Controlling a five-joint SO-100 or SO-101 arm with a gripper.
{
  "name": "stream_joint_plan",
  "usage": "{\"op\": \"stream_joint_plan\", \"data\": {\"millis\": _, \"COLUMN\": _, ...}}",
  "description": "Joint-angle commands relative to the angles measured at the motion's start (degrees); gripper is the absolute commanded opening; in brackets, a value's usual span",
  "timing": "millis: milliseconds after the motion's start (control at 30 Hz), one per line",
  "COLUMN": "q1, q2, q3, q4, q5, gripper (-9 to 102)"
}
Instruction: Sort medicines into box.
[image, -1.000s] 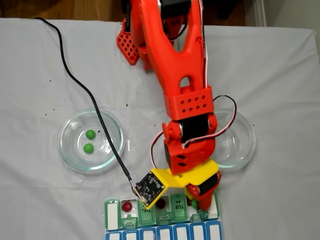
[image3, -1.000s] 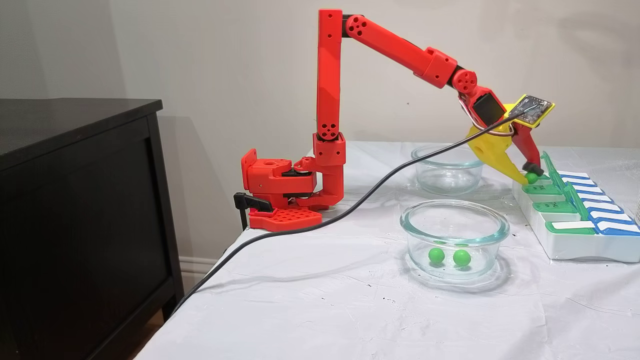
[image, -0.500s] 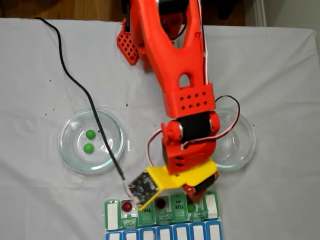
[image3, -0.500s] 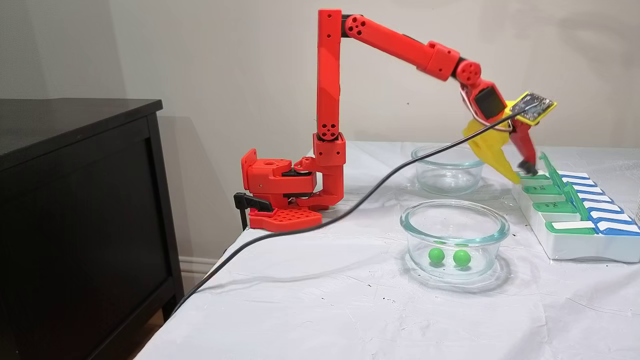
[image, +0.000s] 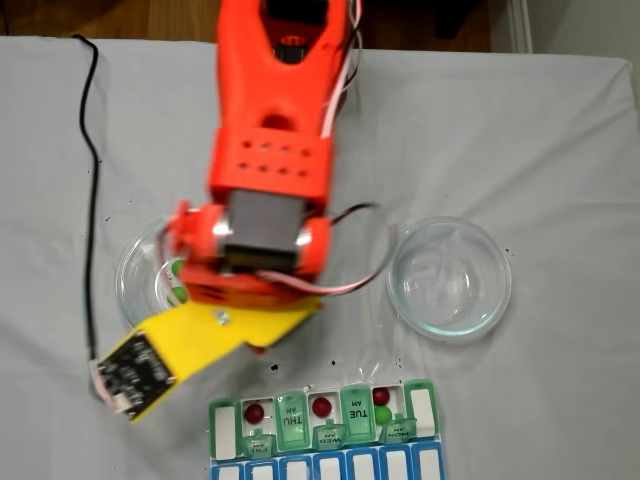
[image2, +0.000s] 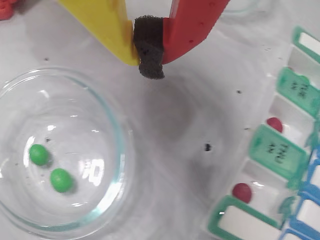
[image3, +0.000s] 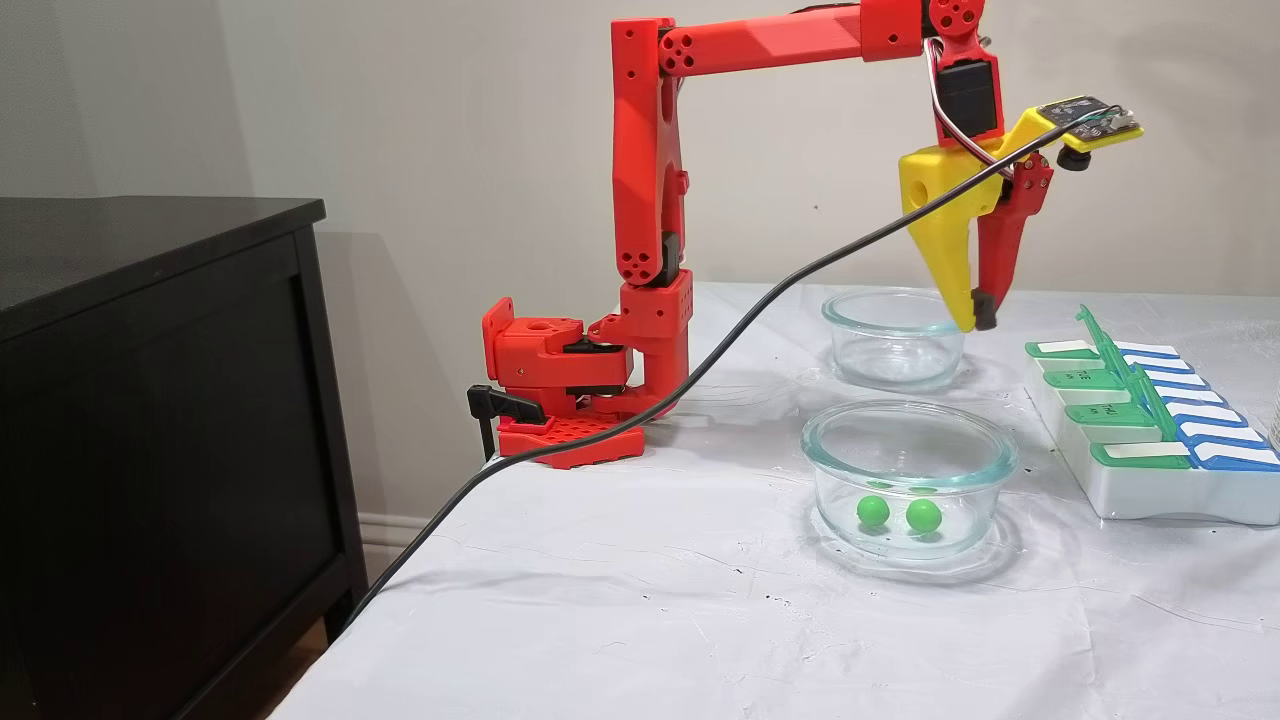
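Note:
My gripper (image3: 975, 320) hangs shut and empty, high above the table; in the wrist view the gripper (image2: 150, 55) has a black foam pad pressed between its yellow and red fingers. Below it lies bare cloth between a glass dish (image2: 116, 150) and the box (image2: 280, 150). Two green medicines (image2: 38, 154) (image2: 61, 180) lie in that dish (image3: 908, 470). In the box (image: 325, 435), single red medicines (image: 254, 411) (image: 321, 406) sit in two open compartments. A third compartment has a red one (image: 381, 396) and a green one (image: 383, 414).
An empty glass dish (image: 450, 277) stands to the right in a fixed view from above. A black cable (image3: 700, 380) runs from the wrist camera across the table and off its edge. The arm's base (image3: 560, 380) is clamped at the table's far end, beside a dark cabinet (image3: 150, 400).
The gripper let a green ball go into a box compartment, closed, then rose and swung away from the box toward the dish with green balls.

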Motion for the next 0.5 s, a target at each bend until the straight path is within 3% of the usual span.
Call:
{"op": "stream_joint_plan", "data": {"millis": 0, "q1": 4.5, "q2": -0.5, "q3": -4.9, "q4": 2.2, "q5": -10.4, "gripper": 0}}
{"op": "stream_joint_plan", "data": {"millis": 233, "q1": 12.7, "q2": -1.5, "q3": -3.2, "q4": 1.3, "q5": -22.0, "gripper": 0}}
{"op": "stream_joint_plan", "data": {"millis": 300, "q1": 13.6, "q2": -1.6, "q3": -0.7, "q4": -0.4, "q5": -23.3, "gripper": 12}}
{"op": "stream_joint_plan", "data": {"millis": 467, "q1": 15.6, "q2": 0.4, "q3": 6.5, "q4": -4.0, "q5": -28.8, "gripper": 16}}
